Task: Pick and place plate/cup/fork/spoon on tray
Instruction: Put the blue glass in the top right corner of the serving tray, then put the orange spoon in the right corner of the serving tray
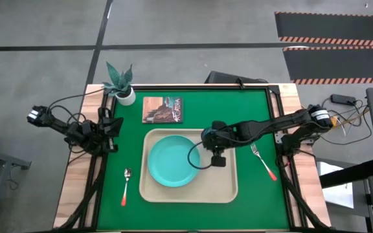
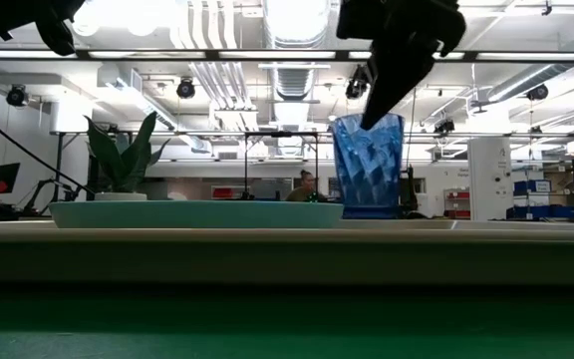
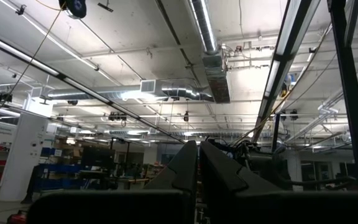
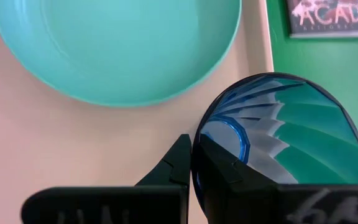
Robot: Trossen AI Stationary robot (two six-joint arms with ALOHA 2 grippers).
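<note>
Right arm reaching over the large beige rectangular tray (image 1: 228,188), left arm parked at the table's left edge

Right gripper (image 4: 191,163) clenched on the rim of the small dark blue cup (image 4: 278,134), beside the round turquoise plate (image 1: 172,160) on the tray; left gripper (image 3: 198,163) clenched empty, pointing upward

The plate (image 1: 170,162) looked smooth, glossy plastic, and the cup (image 4: 284,134) was translucent, ribbed and shiny. The tray (image 1: 228,184) seemed matt plastic on a table (image 1: 193,96) covered in matt green, with bare wood at its edges.
</note>
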